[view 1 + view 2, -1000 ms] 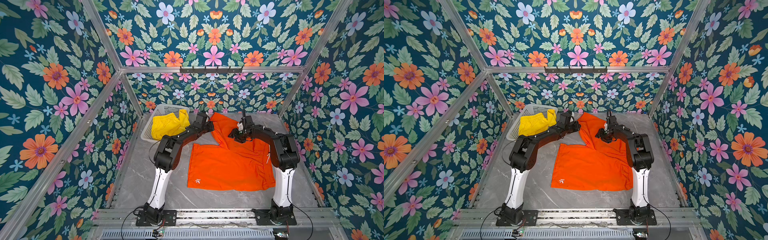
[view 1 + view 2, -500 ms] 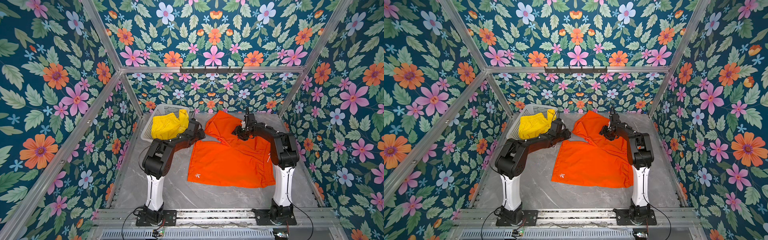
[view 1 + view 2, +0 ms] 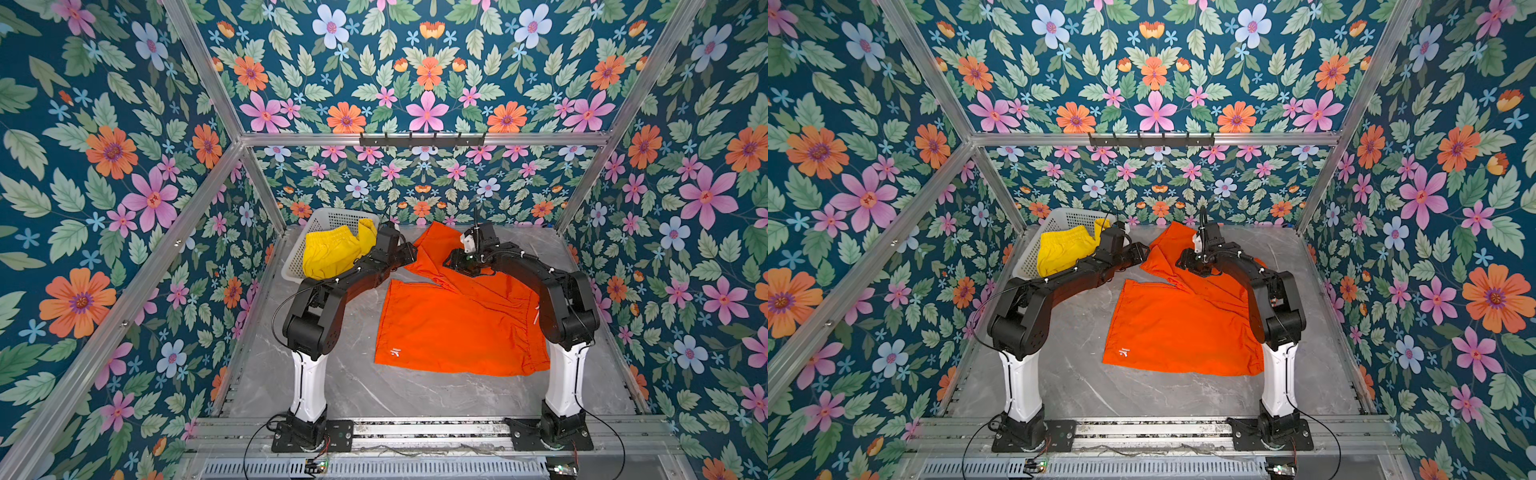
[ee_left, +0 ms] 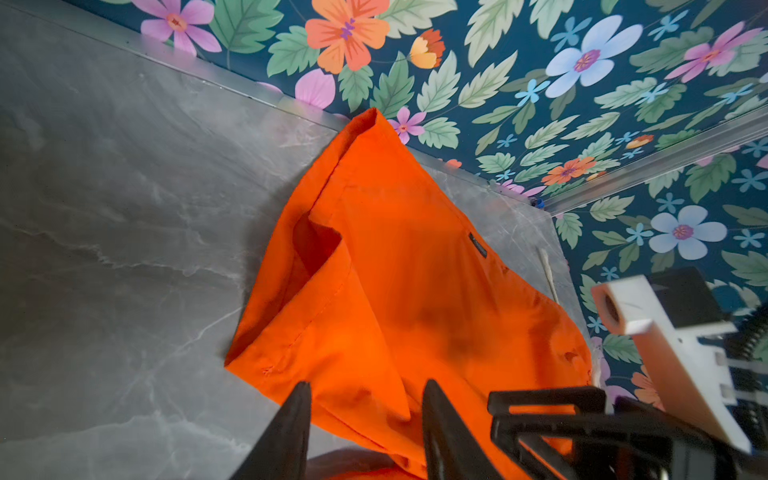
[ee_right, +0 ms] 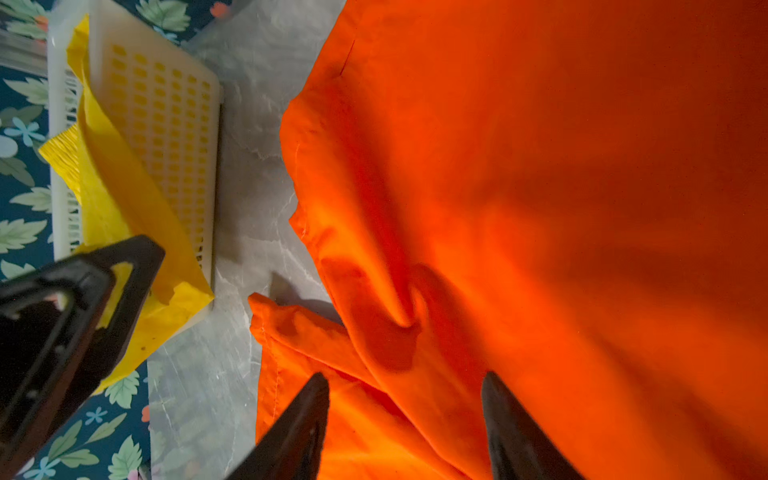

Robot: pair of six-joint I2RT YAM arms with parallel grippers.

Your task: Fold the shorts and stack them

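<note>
The left arm's fingers (image 4: 291, 428) stand apart, with an edge of the orange shorts (image 3: 457, 324) lying in the gap between them; no cloth is pinched, and whether either finger brushes it cannot be told. The right arm's fingers (image 5: 299, 428) are spread wider still and hang over a rumpled ridge of the same cloth, which runs between them unclamped. Both sets of fingers sit on the side of the white basket (image 3: 328, 216) that faces the orange shorts, the left set close to it and the right set further off. The orange shorts lie on the desk (image 3: 345, 386) just beside the basket. One leg is flat, with its small white logo (image 3: 394, 353) at the corner well away from the basket. The other leg is bunched and folded, and its pointed tip lies level with the basket's far end. A narrow strip of bare desk separates the basket's perforated wall from the nearest orange hem. A much wider bare stretch runs from the basket's near end down toward the arm bases. The yellow shorts (image 3: 332, 253) sit inside the basket, heaped above its rim, with one flap draped over the wall that faces the orange pair. There are two pairs of shorts, one basket and two arms, each with two fingers.
</note>
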